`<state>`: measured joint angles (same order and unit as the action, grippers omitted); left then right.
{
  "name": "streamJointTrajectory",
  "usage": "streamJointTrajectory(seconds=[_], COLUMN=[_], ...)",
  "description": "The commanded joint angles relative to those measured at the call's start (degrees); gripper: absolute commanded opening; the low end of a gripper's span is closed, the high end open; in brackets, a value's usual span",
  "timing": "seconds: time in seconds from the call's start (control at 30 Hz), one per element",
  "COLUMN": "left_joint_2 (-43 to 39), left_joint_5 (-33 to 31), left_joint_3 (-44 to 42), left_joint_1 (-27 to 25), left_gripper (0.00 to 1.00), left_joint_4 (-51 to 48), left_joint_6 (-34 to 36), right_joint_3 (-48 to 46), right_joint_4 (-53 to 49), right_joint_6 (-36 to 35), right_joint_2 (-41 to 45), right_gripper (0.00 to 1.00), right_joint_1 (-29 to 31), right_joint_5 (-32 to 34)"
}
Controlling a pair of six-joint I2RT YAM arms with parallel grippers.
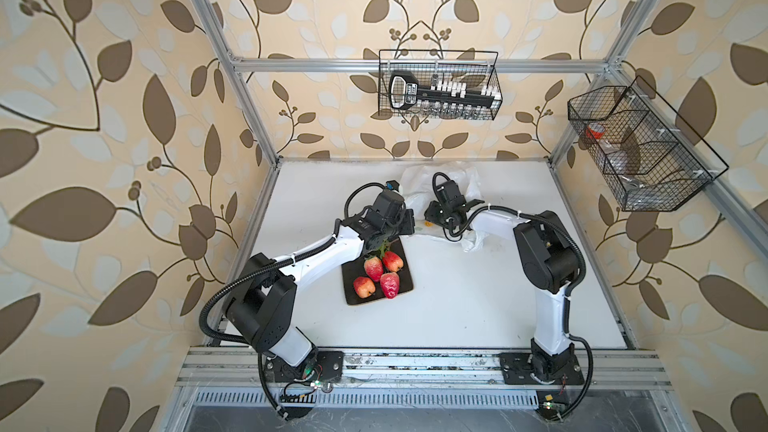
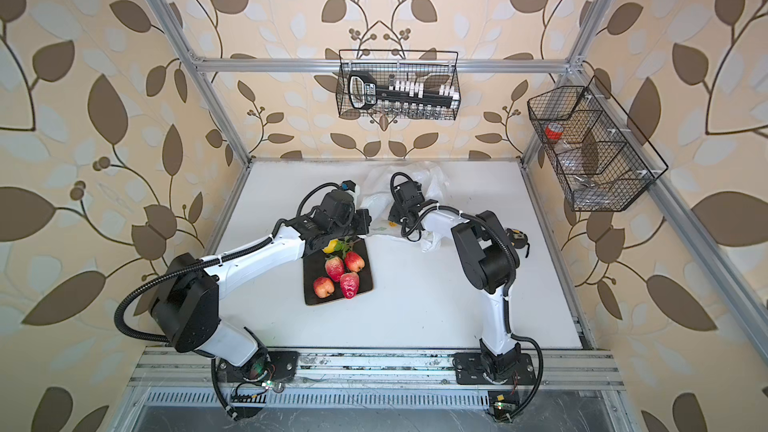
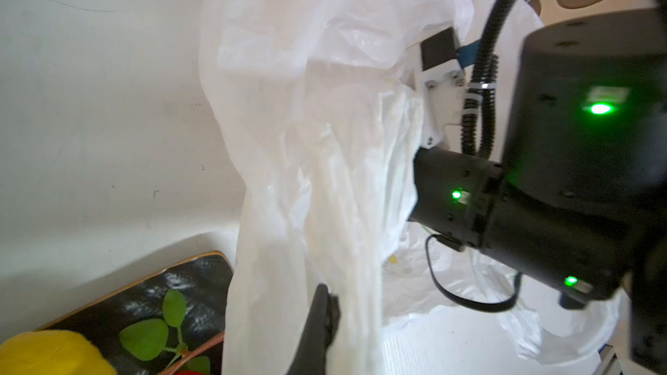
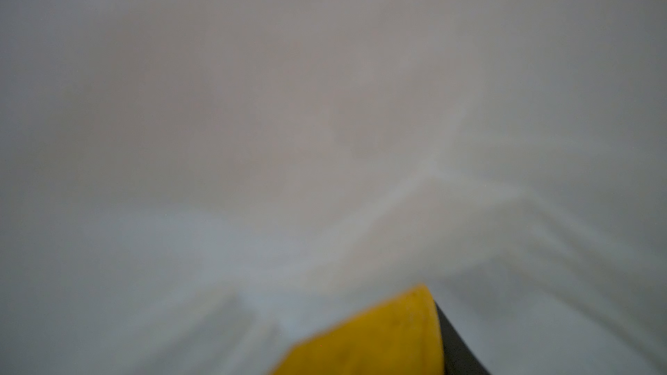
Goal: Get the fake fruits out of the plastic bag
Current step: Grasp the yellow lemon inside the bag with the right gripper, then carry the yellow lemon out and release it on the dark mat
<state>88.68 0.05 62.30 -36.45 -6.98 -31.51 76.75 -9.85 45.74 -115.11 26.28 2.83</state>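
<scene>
Leftward, we saw a black square plate (image 1: 350, 277) holding four glossy red fake fruits (image 1: 374, 268), one yellow fruit (image 2: 329, 246) and a green sprig (image 3: 158, 333). Just beside it, the left gripper (image 3: 325, 303) clenched the crinkly white translucent plastic bag (image 3: 306, 138). The right gripper (image 1: 432, 213) reached inside; its grip we couldn't judge.

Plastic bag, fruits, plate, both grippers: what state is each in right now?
plastic bag: crumpled, one fold lifted
black plate: lying flat, holding fruits
red fruits: four, out, on the plate
yellow fruit: out, at the plate's far edge
leafy sprig: out, on the plate
left gripper: shut on the plastic bag
right gripper: buried in the bag, jaws hidden
</scene>
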Motion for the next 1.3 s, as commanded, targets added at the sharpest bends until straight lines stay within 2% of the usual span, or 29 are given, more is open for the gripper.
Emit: streamJointTrajectory(seconds=[0.0,0.17,0.27,0.5,0.77,0.87,0.97,1.1,1.17,1.27], left_joint_2=[0.7,3.0,3.7,6.7,8.5,8.2,7.5,5.3,3.1,-1.9], left_joint_5=[-3.2,-4.5,-6.4,-6.6,-4.9,-3.8,-1.4,2.7,4.0,3.0], left_joint_3=[3.0,5.1,6.4,8.8,9.5,9.0,8.8,8.9,8.7,8.1], left_joint_1=[-0.5,-0.5,-0.4,0.2,0.5,0.6,0.5,0.5,0.4,0.5], left_gripper=[0.0,0.0,0.0,0.0,0.02,0.32,0.55,0.79,0.98,0.99], left_joint_4=[-0.7,-0.8,-0.6,0.8,1.7,2.6,3.0,1.8,0.5,-2.5], left_joint_6=[0.7,1.2,1.6,1.4,1.4,1.4,1.9,3.4,3.7,4.0], right_joint_3=[-2.8,-5.7,-6.1,-9.8,-15.6,-16.9,-18.0,-19.7,-21.1,-22.6], right_joint_4=[1.2,-0.2,-4.6,-11.1,-8.6,-8.1,-7.5,-6.2,-4.7,-3.3], right_joint_6=[-0.7,-2.1,-5.2,-14.2,-24.0,-26.1,-28.3,-31.2,-33.5,-38.2], right_joint_2=[6.2,10.5,13.0,20.3,30.6,33.3,36.4,40.5,42.8,45.8], right_gripper=[0.35,0.31,0.31,0.29,0.27,0.26,0.26,0.26,0.26,0.27], right_joint_1=[-0.5,-1.7,-2.0,-2.4,-2.4,-2.3,-2.3,-2.0,-1.1,2.8], right_joint_5=[-6.1,-17.4,-21.5,-24.9,-26.7,-27.4,-27.6,-28.8,-29.7,-29.1])
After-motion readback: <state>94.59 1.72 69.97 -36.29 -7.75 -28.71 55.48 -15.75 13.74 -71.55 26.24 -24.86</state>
